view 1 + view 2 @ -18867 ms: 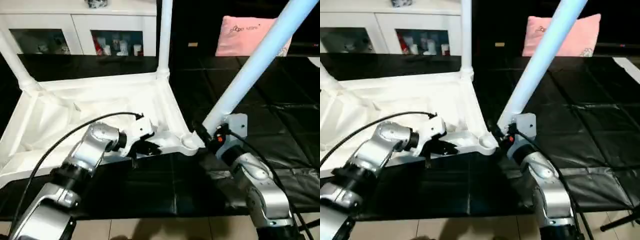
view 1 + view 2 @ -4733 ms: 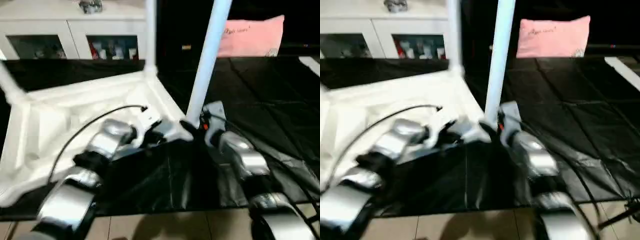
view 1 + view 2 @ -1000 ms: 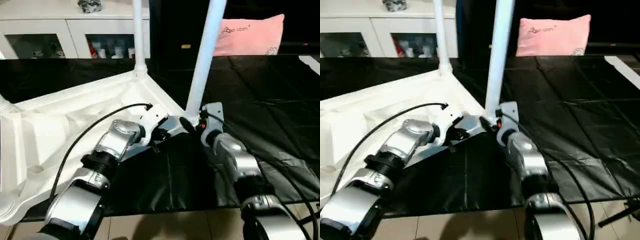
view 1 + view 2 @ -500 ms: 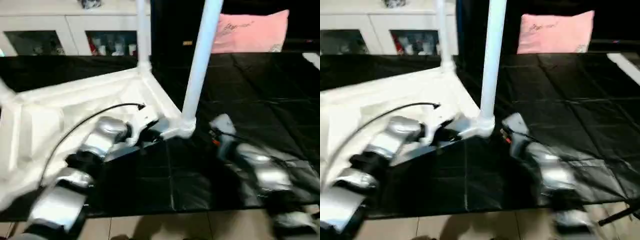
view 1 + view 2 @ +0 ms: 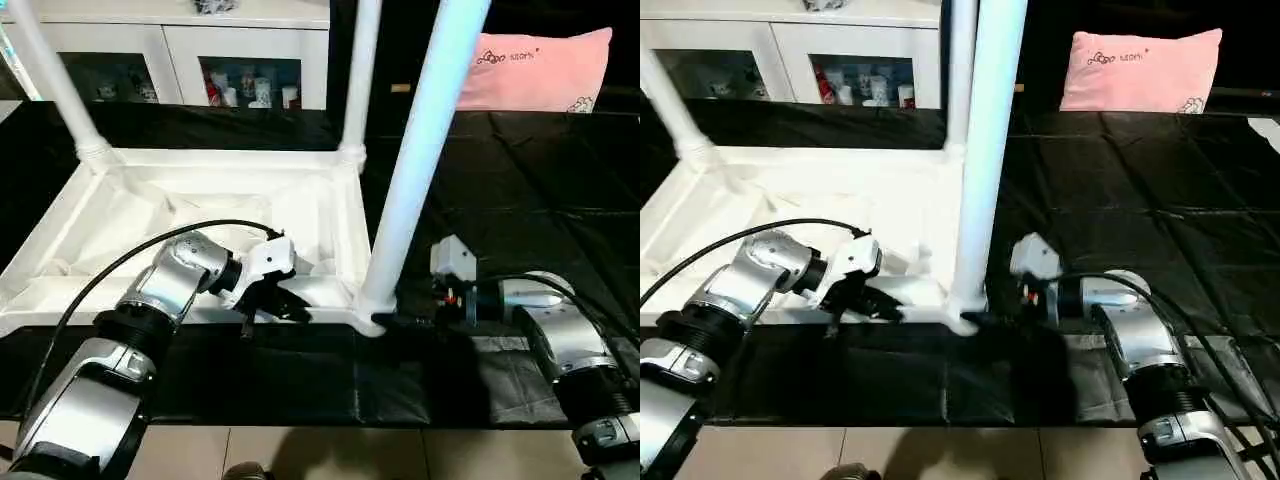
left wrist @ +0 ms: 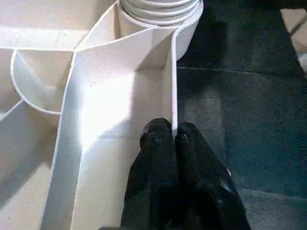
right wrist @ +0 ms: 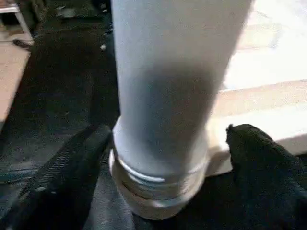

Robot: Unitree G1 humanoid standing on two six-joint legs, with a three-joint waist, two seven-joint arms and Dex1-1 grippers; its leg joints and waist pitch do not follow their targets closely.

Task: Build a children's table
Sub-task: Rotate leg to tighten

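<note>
White table leg (image 7: pixel 163 96) between open right end effector (image 7: pixel 165 167) fingers.

The right hand (image 7: pixel 158 158) has let go of the near leg (image 5: pixel 415 170), now seated upright.

Cabinet: a white cabinet with glass doors (image 5: pixel 180 55) is standing at the far edge of the black sheet.
Sheet: a black creased plastic sheet (image 5: pixel 520 180) is covering the table top before the cabinet.
Pillow: a pink rectangular pillow (image 5: pixel 530 70) is leaning well right of the cabinet.
Floor: beige tiles (image 5: pixel 320 455) are showing at the sheet's near edge.
</note>
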